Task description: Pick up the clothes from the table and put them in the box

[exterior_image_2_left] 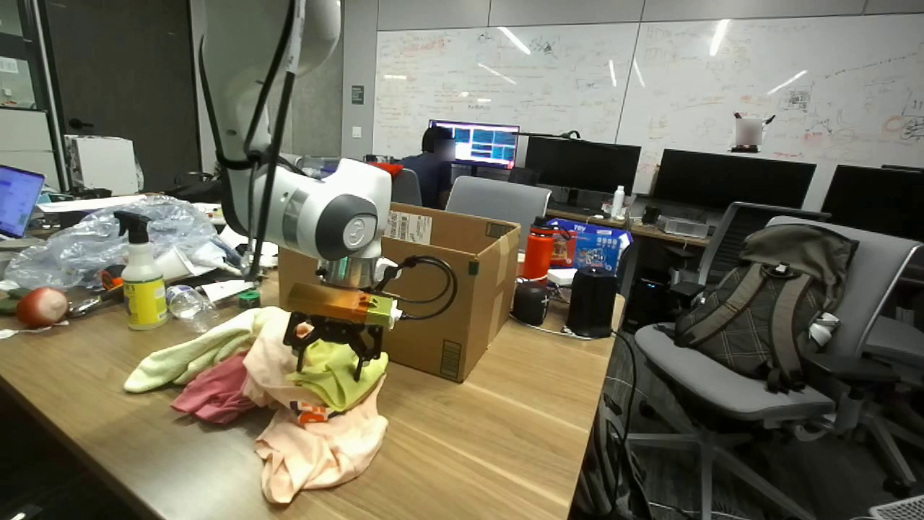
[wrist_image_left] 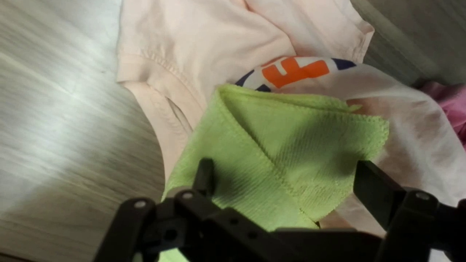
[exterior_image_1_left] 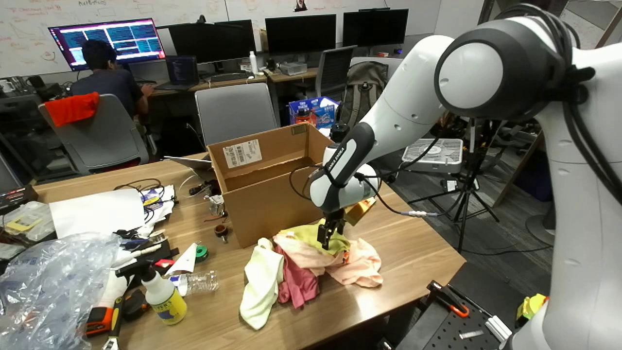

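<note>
A lime-green cloth (exterior_image_1_left: 306,234) lies on top of a peach shirt (exterior_image_1_left: 362,265) on the table. A dark pink garment (exterior_image_1_left: 297,282) and a pale yellow-green cloth (exterior_image_1_left: 261,287) lie beside them. The pile also shows in an exterior view, with the green cloth (exterior_image_2_left: 339,386) on the shirt (exterior_image_2_left: 325,448). My gripper (exterior_image_2_left: 329,365) is open over the green cloth, fingers pointing down. In the wrist view the fingers (wrist_image_left: 285,171) stand wide apart over the cloth (wrist_image_left: 262,153), with nothing gripped. The open cardboard box (exterior_image_1_left: 274,214) stands right behind the pile; its floor is mostly hidden.
A spray bottle (exterior_image_1_left: 165,296), a plastic bottle (exterior_image_1_left: 201,282), a green tape roll (exterior_image_1_left: 201,253) and plastic wrap (exterior_image_1_left: 53,287) lie on one side of the clothes. A black speaker (exterior_image_2_left: 592,303) and an orange bottle (exterior_image_2_left: 538,253) stand beyond the box. The table edge is near the shirt.
</note>
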